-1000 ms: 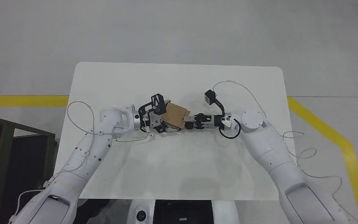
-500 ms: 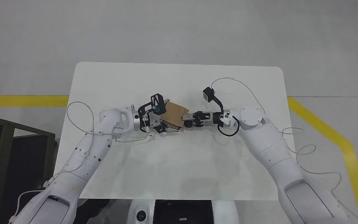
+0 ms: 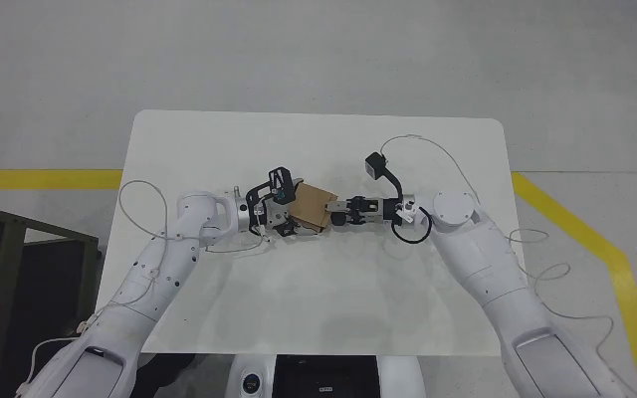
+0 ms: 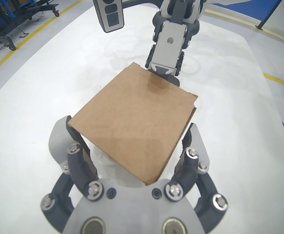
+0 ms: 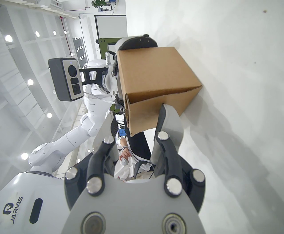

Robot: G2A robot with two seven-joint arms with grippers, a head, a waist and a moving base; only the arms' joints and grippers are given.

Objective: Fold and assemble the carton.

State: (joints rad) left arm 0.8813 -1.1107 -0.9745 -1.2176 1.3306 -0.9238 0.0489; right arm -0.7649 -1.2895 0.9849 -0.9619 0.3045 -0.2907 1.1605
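Observation:
A brown carton point(image 3: 314, 206), folded into a closed box shape, is held near the middle of the white table point(image 3: 398, 298). My left gripper point(image 4: 129, 130) is open around the carton point(image 4: 135, 124), one finger on each side wall. From the opposite side my right gripper point(image 5: 137, 124) meets the carton point(image 5: 153, 73) with its fingers partly open. One of its fingers point(image 5: 168, 121) lies against the end face, while the other sits past the carton's edge. In the left wrist view the right gripper point(image 4: 163, 71) touches the carton's far edge.
The table surface around the carton is bare white. Each arm's wrist camera juts out close to the carton point(image 5: 65, 78) point(image 4: 111, 15). Thin cables point(image 3: 418, 149) trail from both arms over the table. Grey floor with a yellow line point(image 3: 60, 179) lies past the table's edges.
My right arm has risen slightly. The left arm and carton have stayed nearly still.

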